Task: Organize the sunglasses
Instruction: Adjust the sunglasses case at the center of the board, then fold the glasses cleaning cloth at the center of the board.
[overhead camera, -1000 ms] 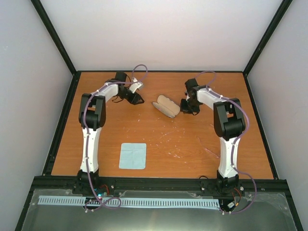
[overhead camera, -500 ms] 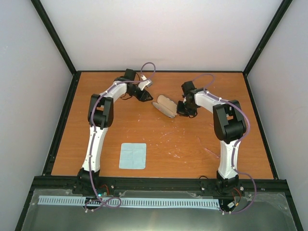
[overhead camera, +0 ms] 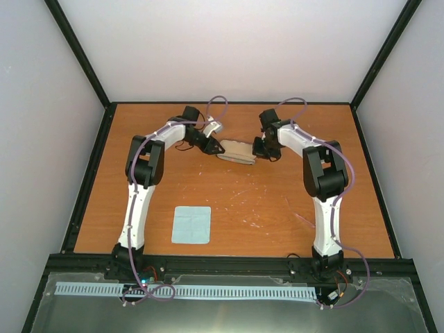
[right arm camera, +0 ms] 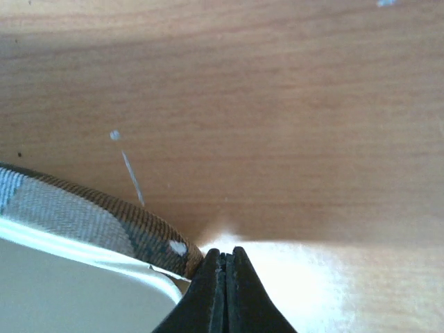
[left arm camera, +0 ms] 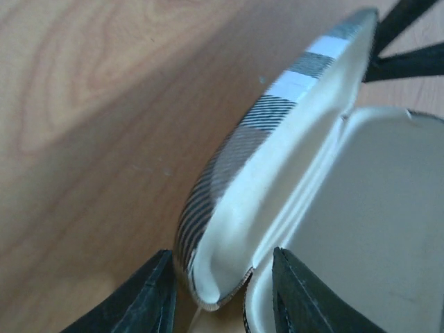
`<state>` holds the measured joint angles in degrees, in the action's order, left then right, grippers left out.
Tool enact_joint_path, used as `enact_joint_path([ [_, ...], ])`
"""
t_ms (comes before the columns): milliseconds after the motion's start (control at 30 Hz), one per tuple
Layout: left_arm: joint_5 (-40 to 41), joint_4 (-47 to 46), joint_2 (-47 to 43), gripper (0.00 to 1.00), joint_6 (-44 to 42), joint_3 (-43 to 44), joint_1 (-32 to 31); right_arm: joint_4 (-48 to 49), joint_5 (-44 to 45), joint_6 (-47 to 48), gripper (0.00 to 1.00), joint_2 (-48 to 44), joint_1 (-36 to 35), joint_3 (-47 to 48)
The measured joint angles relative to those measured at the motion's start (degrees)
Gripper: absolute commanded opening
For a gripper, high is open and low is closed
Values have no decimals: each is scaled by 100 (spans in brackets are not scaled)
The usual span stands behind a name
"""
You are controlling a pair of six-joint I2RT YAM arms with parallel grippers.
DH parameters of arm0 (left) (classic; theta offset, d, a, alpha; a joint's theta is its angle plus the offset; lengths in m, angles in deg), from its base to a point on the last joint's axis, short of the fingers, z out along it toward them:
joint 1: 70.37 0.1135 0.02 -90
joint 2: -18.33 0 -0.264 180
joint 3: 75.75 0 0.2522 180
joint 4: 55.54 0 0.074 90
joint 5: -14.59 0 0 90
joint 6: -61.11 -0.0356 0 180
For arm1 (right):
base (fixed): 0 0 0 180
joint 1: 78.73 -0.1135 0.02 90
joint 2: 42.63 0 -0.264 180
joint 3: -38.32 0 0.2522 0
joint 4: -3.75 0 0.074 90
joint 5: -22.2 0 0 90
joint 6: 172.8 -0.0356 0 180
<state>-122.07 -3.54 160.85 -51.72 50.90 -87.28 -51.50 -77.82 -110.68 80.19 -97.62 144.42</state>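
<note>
Orange wooden worktop (overhead camera: 277,208) carries the open case (overhead camera: 236,150). My left tool (left arm camera: 220,277) grips its lid's end; my right tool (right arm camera: 224,274) sits closed beside the other end.

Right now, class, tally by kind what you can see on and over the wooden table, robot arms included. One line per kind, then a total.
Glasses case, lying open: 1
Pale blue cloth: 1
Robot arms, left and right: 2
Total: 4
</note>
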Motion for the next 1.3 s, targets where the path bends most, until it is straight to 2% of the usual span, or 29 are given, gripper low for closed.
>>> enact_joint_path([
  [167,2,-50,-282,41,-2,-481,-31,-63,46,133,3,275,0,334],
  [267,55,-105,-452,53,-11,-737,-33,-127,105,205,3,310,15,376],
  [400,260,-195,-741,77,-42,-1062,-35,-203,267,293,4,310,33,400],
  [467,420,-238,-883,82,-15,-1180,-33,-282,431,310,7,306,39,398],
  [533,586,-262,-968,83,-11,-1246,-20,-350,612,341,10,256,48,389],
  [667,793,-326,-1141,80,-4,-1349,61,-404,1040,452,24,-197,46,197],
  [767,844,-372,-1423,69,-20,-1471,162,-365,1298,597,32,-863,4,-74],
  [867,841,-374,-1912,56,-214,-1690,352,-184,1292,839,32,-1729,-214,-420],
  [967,846,-297,-2577,46,-721,-2107,570,-70,999,1174,31,-2420,-752,-610],
  [1100,942,-2,-3591,44,-1506,-2988,815,-2,260,1545,32,-2605,-1589,-758],
  [1300,1178,369,-4852,42,-2323,-4564,892,-278,-494,1746,32,-2109,-2358,-1113],
])
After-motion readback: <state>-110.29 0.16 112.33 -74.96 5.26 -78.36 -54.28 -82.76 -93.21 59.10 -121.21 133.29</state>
